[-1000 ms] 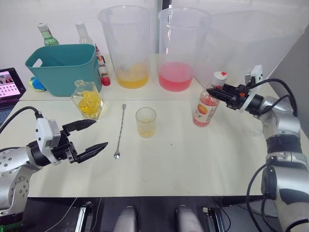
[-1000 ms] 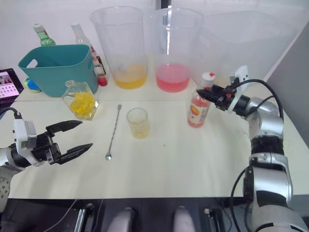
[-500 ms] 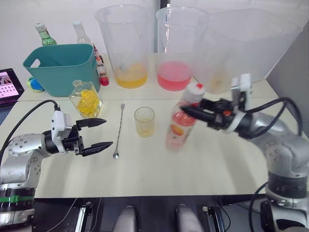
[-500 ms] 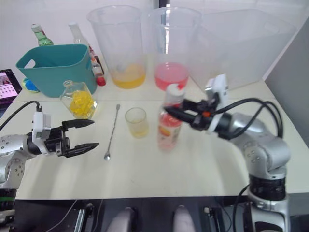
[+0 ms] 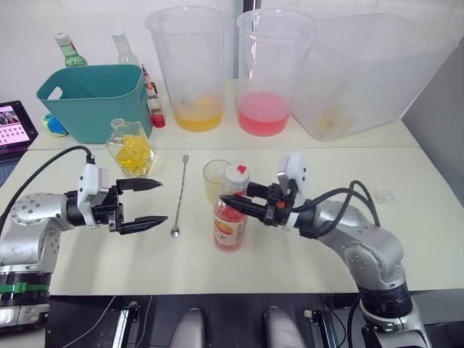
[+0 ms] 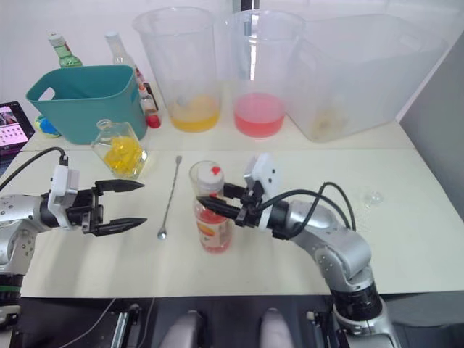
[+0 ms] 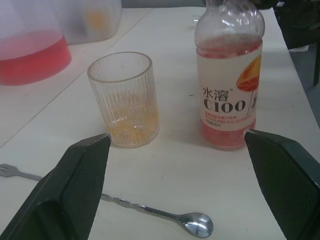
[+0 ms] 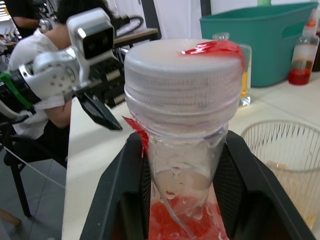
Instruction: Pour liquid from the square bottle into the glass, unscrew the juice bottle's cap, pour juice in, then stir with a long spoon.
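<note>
White tabletop (image 5: 304,254), clutter along the back, and the juice bottle (image 5: 229,217) stands upright in the middle, just in front of the glass (image 5: 214,178). Its white cap (image 5: 235,176) with the red mark is on, pink-red juice (image 7: 227,137) filling the lower part behind the label. The right gripper (image 5: 235,204) has it by the neck just under the cap, a black finger clamped on each side. The glass holds a shallow layer of yellow liquid (image 7: 132,131) at the bottom. Beside it to the robot's left lies the long spoon (image 5: 179,197), flat on the table, bowl toward the robot. Further left, the left gripper (image 5: 152,203) hovers above the table with fingers spread wide, nothing between them, pointing at spoon and glass. Behind that gripper sits the square bottle (image 5: 131,149) with yellow inside, next to a teal tub (image 5: 90,101). At the back, two big beakers, one yellow-bottomed (image 5: 190,69), one pink-bottomed (image 5: 267,72), and a clear bin (image 5: 377,72).
</note>
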You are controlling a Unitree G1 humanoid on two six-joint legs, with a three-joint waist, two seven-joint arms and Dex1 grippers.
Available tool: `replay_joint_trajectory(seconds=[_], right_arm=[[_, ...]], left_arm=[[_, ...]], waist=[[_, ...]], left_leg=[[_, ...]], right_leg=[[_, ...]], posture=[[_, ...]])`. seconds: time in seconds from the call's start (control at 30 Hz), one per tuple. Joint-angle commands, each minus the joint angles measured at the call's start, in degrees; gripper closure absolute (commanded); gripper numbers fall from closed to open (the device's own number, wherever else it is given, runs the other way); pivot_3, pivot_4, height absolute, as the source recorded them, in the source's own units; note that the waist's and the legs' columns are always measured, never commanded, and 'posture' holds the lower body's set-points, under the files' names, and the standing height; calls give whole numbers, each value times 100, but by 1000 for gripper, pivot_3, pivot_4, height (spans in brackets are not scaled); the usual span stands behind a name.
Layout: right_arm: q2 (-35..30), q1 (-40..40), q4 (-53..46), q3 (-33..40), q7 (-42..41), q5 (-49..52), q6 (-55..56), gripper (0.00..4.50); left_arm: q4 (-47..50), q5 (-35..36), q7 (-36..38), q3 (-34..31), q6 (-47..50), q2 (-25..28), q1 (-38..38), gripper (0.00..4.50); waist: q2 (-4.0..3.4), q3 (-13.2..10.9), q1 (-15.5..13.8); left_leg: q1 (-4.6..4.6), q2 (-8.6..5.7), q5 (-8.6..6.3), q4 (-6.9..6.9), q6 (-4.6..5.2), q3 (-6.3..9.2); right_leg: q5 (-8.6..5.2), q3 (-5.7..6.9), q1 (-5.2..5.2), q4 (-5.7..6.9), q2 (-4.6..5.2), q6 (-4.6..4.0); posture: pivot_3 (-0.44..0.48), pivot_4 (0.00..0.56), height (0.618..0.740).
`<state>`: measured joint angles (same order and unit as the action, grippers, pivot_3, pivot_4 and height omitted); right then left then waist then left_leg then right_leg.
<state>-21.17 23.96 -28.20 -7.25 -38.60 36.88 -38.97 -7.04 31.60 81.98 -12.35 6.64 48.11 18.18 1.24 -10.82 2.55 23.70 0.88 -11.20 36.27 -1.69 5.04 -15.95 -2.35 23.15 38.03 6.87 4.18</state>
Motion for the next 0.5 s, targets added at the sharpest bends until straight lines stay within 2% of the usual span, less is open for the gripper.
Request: replay_joint_trajectory(seconds=[0.03,0.07,0.1,0.33,0.4,0.5], right_arm=[[51,77,-66,34,-78,3,248,3311],[30,84,-57,15,-100,-28,263,3311],[7,91,-54,12,-127,-26,255,2521],[-363,155,-52,213,-569,235,171,173],[-526,277,120,222,-795,162,278,55],[-904,600,518,158,-1597,86,507,55]], left_arm=[[193,140,24,-156,137,136,16,0],[231,182,39,-179,205,153,-4,0],[246,209,72,-223,267,209,-26,0],[300,296,137,-451,422,427,-142,0],[437,347,74,-482,490,416,-203,0],[821,732,-121,-661,946,412,-291,0]], waist=[[0,0,1],[1,0,2],[0,0,2],[0,0,3],[1,0,-6],[3,-2,-8]], left_leg=[[0,1,0,0,0,0],[0,1,0,0,0,0],[0,1,0,0,0,0],[0,5,0,0,0,1],[0,5,0,1,0,0],[0,6,0,2,0,0]], right_leg=[[0,0,0,0,-2,0],[0,0,0,0,-2,0],[0,0,0,1,-2,0],[0,0,0,0,-6,-1],[0,-1,-2,-1,-6,-1],[0,-1,-1,-1,-6,-1]], posture=[[0,150,740],[0,150,740],[0,150,740],[0,150,740],[0,150,740],[0,150,740]])
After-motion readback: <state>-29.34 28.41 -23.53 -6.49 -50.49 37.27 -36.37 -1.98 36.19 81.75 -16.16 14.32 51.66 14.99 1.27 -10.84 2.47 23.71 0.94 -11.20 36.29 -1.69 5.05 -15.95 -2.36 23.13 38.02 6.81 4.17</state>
